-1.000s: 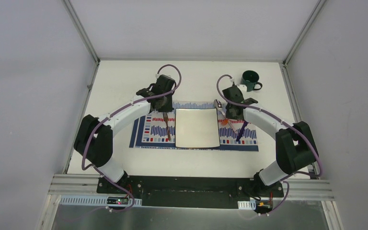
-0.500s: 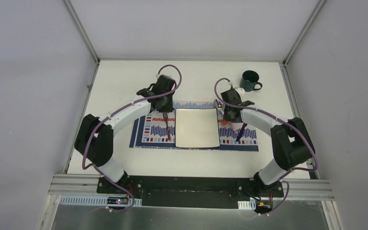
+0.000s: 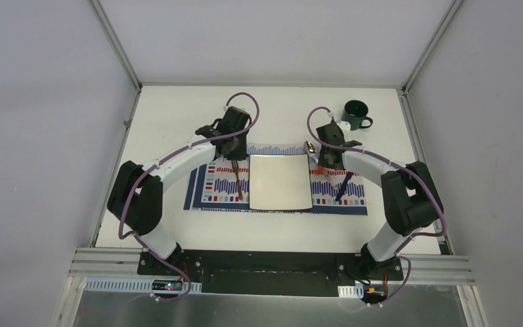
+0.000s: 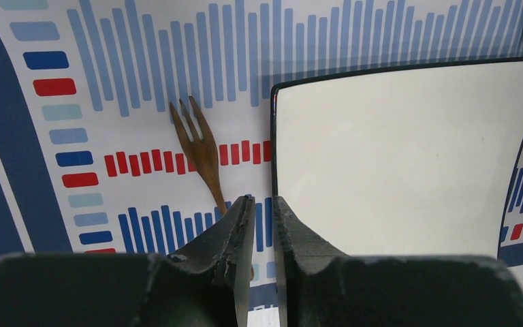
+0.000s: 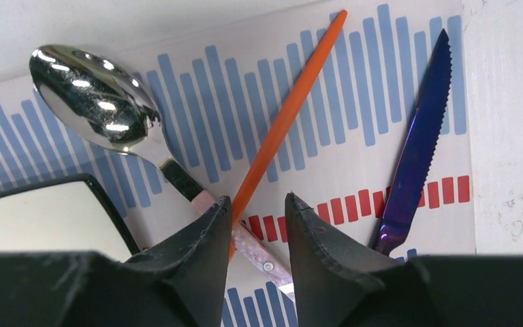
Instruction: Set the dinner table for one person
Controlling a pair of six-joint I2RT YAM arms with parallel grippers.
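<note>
On the white dinner table (image 3: pixel 170 116) lies a striped placemat (image 3: pixel 208 194) with a square white plate (image 3: pixel 280 181) in its middle. A brown fork (image 4: pixel 201 153) lies left of the plate, tines pointing away. My left gripper (image 4: pixel 263 199) hovers by the fork's tine end at the plate's left edge, its jaws a narrow gap apart with nothing between them. Right of the plate lie a shiny spoon (image 5: pixel 95 99), an orange stick (image 5: pixel 289 112) crossing the spoon's handle, and a blue knife (image 5: pixel 415 150). My right gripper (image 5: pixel 259 197) stands open above that crossing, holding nothing.
A dark green mug (image 3: pixel 355 114) stands on the table at the back right, beyond the placemat. Aluminium frame rails and white walls close in the table on the left, right and far sides.
My right gripper has opened wider over the spoon handle and orange stick, and its arm has drawn in slightly. The left arm and the fork have stayed put.
</note>
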